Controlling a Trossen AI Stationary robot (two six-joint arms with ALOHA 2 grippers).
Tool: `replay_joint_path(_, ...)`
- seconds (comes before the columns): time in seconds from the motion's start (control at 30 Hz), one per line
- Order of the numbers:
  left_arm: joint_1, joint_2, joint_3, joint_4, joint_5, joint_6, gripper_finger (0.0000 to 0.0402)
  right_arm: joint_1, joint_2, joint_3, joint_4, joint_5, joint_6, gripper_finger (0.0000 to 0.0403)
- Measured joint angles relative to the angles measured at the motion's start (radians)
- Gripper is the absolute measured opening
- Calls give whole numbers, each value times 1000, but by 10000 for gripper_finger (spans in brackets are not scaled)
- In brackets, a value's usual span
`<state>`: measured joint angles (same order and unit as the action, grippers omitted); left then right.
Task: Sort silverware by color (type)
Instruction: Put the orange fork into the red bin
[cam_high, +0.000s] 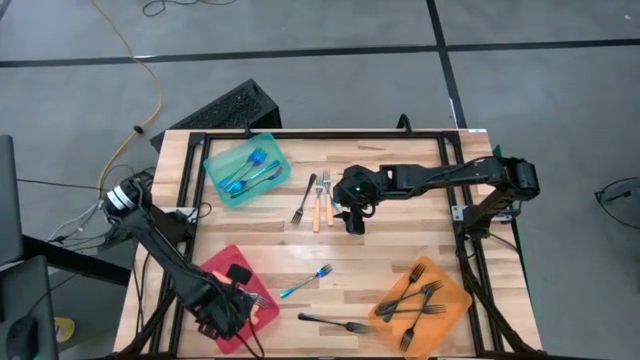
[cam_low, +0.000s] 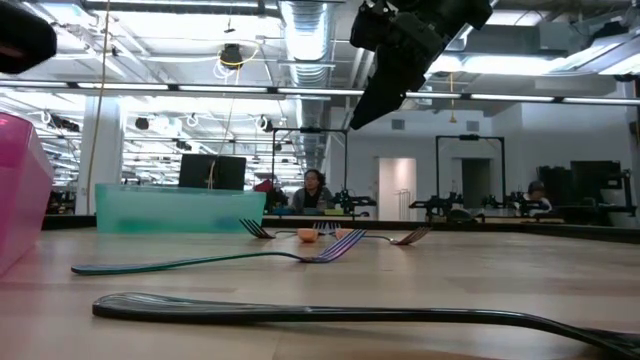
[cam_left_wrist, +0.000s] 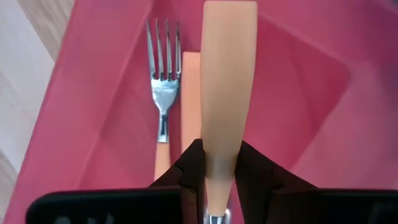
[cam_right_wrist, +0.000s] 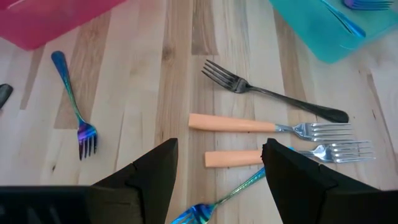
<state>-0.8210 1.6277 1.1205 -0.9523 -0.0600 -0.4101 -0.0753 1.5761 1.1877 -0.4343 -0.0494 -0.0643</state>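
Wood surface: the bench is made of pale planks with visible grain, framed by dark rails.
Left gripper: it is held over the red tray at the near left; its jaws are clamped on an orange-handled fork, whose flat, smooth handle points away from the wrist.
Fork in red tray: a second orange-handled fork is seen lying in the tray, parallel to the held one, its metal tines pointing the same way as that handle.
Right gripper: it hangs above mid-bench, jaws apart and empty.
Loose orange pair: two orange-handled forks lie side by side left of the right gripper, long axes running near to far, tines at the far end.
Black fork: slim and dark, it lies just left of that pair.
Iridescent blue fork: it lies diagonally at centre, tines to the far right.
Near black fork: it lies left to right along the near edge.
Teal tray: translucent, far left, blue forks inside.
Orange tray: translucent, near right, black forks heaped inside.
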Motion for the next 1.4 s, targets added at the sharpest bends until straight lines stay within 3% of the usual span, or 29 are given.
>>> replay_joint_path(0.53, -2, 62, 2, -3, 48, 77, 41, 2, 0, 0, -16, -1, 3, 255)
replay_joint_path(0.8, -2, 62, 2, 4, 79, 94, 148, 2, 0, 0, -26, -2, 3, 255)
replay_joint_path(0.97, 1, 62, 2, 6, 67, 77, 167, 2, 0, 0, -26, -2, 3, 255)
replay_joint_path(1.17, 16, 8, 2, 1, -108, -86, 170, 2, 0, 0, 4, -2, 3, 255)
replay_joint_path(1.33, 38, -144, 1, -20, -271, -192, 170, 2, 0, 0, 103, 2, 26, 255)
replay_joint_path(1.4, 51, -219, 1, -27, -375, -244, 171, 2, 23, 1, 153, 49, 62, 255)
